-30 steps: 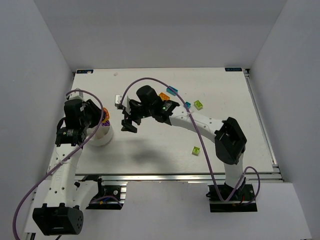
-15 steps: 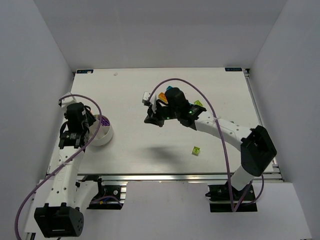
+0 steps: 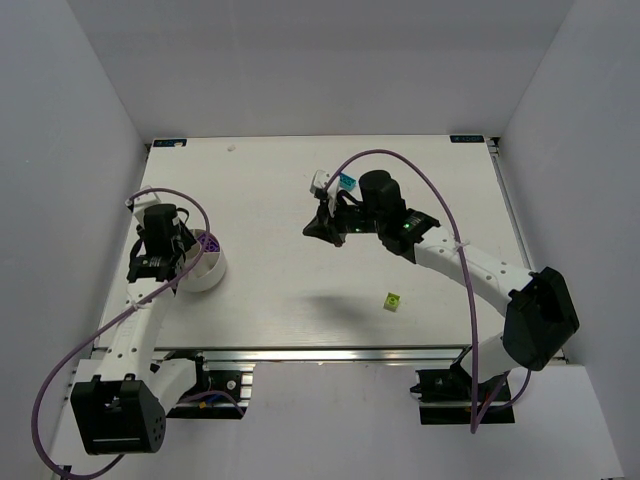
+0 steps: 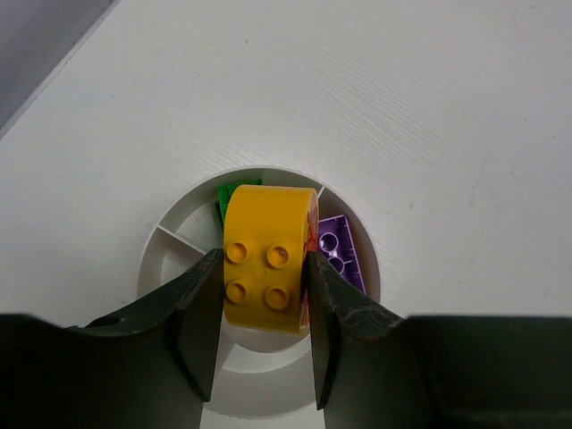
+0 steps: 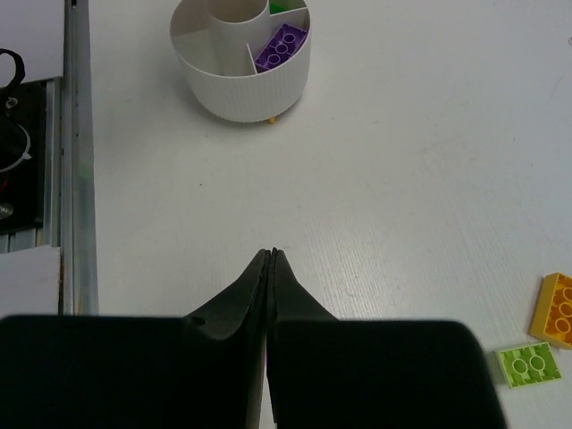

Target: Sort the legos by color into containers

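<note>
Right claw (image 3: 315,231) swung from bowl (image 3: 208,273) to frame centre, pressed together, empty. Left claw (image 4: 262,273) pinching yellow brick (image 4: 268,234), seemingly above bowl.

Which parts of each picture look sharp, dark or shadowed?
Top external: soft even light, with one faint shadow on the white table. Left wrist: the yellow studded plastic brick is sharp, while the left gripper around it is dark and shows little detail. Right wrist: the round white divided bowl is crisp, with no glare.
</note>
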